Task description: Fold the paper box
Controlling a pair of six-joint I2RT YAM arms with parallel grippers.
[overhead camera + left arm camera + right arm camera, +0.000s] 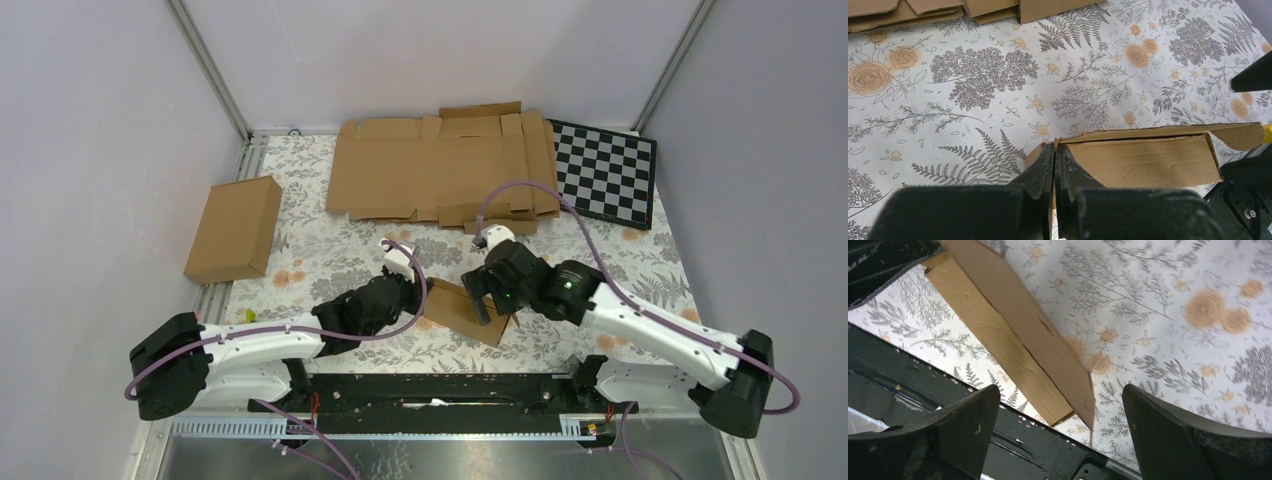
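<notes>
A small, partly folded brown cardboard box (462, 312) lies on the floral cloth between the two arms. It also shows in the left wrist view (1143, 160) and in the right wrist view (1018, 340). My left gripper (415, 296) is shut on the box's left edge, where its fingertips (1048, 152) pinch a thin cardboard wall. My right gripper (481, 298) hovers over the box's right part. Its jaws stand wide apart (1060, 400) with nothing between them but the box's corner further below.
A closed brown box (235, 228) lies at the left edge. A stack of flat cardboard sheets (445, 165) and a checkerboard (605, 172) lie at the back. The black mounting rail (440, 390) runs along the near edge, close under the box.
</notes>
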